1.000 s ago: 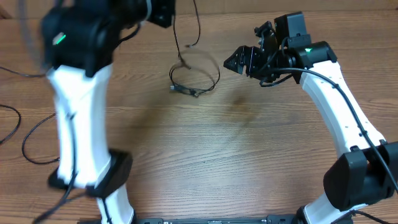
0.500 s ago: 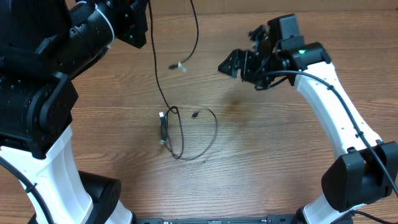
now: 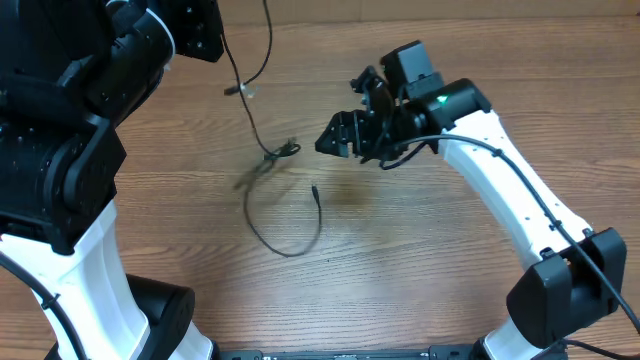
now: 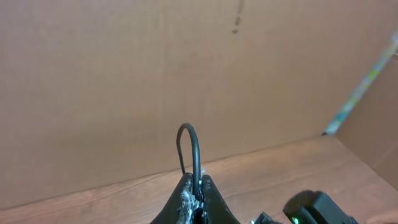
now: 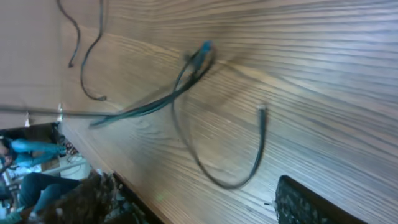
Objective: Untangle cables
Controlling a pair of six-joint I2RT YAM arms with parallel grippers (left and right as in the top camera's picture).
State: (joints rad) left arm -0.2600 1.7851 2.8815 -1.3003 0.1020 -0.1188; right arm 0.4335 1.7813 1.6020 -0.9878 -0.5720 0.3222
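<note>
Left gripper is clamped tight on one thin black cable, which arches up out of its fingertips. Overhead, that strand hangs down to a knot just above the wooden table. Below the knot a loose loop lies on the wood, one plug tip lying free. Right gripper hovers just beside the knot, jaws apart and empty. The step looks like parting the cords at that crossing. The right arm should come in low and pinch the loop just under the knot, not the lifted strand, then draw gently sideways while the left holds high. Go easy: cord this thin slips, and a hard tug could cinch the knot.
</note>
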